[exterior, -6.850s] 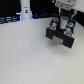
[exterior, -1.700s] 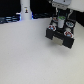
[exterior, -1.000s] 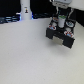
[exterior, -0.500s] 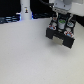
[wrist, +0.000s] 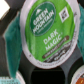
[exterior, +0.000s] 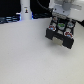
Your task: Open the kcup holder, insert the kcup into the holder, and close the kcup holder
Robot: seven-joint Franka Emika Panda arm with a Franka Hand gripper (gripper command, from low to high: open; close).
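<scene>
The hand hangs directly over the black kcup holder, which sits at about two o'clock on the white counter. Whether its fingers are spread or closed cannot be told. The kcup, its green lid reading Green Mountain Dark Magic, fills the wrist view. A white bottle stands at eleven o'clock.

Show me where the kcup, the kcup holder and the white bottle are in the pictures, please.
kcup [wrist: 46, 31]: wrist view, on its green printed lid.
kcup holder [exterior: 55, 36]: exterior view, on its black front face.
white bottle [exterior: 25, 11]: exterior view, on its body, near the back edge of the table.
</scene>
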